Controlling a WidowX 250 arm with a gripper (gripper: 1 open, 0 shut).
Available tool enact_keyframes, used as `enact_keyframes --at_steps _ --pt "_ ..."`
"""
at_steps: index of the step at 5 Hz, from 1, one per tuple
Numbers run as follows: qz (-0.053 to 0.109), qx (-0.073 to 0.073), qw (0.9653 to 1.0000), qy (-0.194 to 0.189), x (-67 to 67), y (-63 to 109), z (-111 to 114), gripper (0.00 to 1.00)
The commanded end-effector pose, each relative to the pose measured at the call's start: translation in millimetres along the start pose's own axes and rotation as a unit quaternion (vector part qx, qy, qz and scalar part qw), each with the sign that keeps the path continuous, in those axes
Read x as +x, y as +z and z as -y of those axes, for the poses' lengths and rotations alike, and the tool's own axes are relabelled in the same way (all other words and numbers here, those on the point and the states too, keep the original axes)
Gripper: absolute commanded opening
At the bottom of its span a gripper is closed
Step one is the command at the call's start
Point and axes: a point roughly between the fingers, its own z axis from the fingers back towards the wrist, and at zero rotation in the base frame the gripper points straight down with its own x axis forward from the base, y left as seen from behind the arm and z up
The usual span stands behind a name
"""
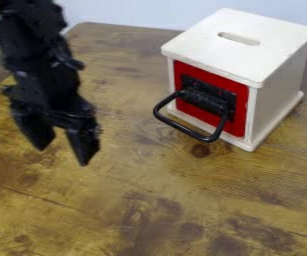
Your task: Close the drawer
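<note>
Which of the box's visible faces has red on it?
The drawer front, bearing the black looped handle; the slotted top and plain side are pale.

drawer front (233, 84): red | box (268, 62): pale | table (129, 195): mottled brown

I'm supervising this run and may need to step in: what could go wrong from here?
The gripper is well to one side of the red-fronted drawer, so it might push off-centre. The black looped handle juts out and could snag a finger. The pale box shows no visible clamp on the table, so it may slide.
</note>
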Motion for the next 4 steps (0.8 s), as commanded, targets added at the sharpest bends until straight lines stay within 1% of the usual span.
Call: enact_keyframes --at_steps 1,2,3,4 --pt "0.030 -0.004 0.9984 -0.047 26.2 20.7 27.9 1.00" --pt "0.031 -0.010 0.9946 -0.099 43.8 24.7 62.4 1.00" --pt "0.034 -0.016 0.9896 -0.139 33.0 30.9 85.0 1.00" --pt "0.037 -0.015 0.9900 -0.135 28.6 34.7 83.1 1.00"
